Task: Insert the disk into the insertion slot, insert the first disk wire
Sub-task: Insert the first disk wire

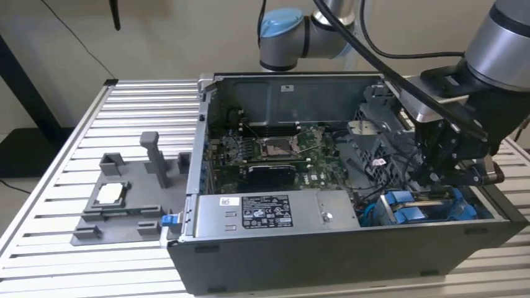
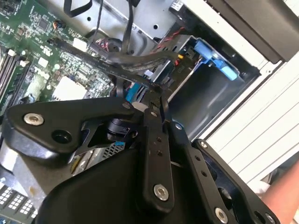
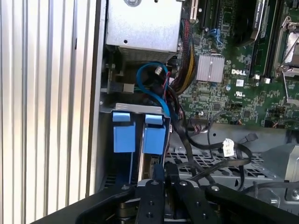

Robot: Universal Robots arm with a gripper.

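on the exterior view's left, a grey plastic fixture (image 1: pixel 124 202) lies flat on the slatted metal table (image 1: pixel 49 205), beside the open computer case (image 1: pixel 331 248). moving right, inside the case, the silver labelled power box (image 1: pixel 265 214) sits along the near wall with the green circuit board (image 1: pixel 273 152) behind it. further right, at the near corner on the exterior view's right, is the insertion slot (image 1: pixel 426 208), a dark metal bay with blue plastic clips. the disk (image 3: pixel 152 140) stands inside that bay, its blue carrier tabs showing at the bay's open end in the first wrist view. a blue cable (image 3: pixel 152 86) loops just beyond the tabs, among black wires. my gripper (image 3: pixel 164 173) hangs directly over the bay, fingers (image 3: pixel 158 173) drawn narrow and closed together, pinching a thin black wire (image 2: pixel 126 73) in the second wrist view.
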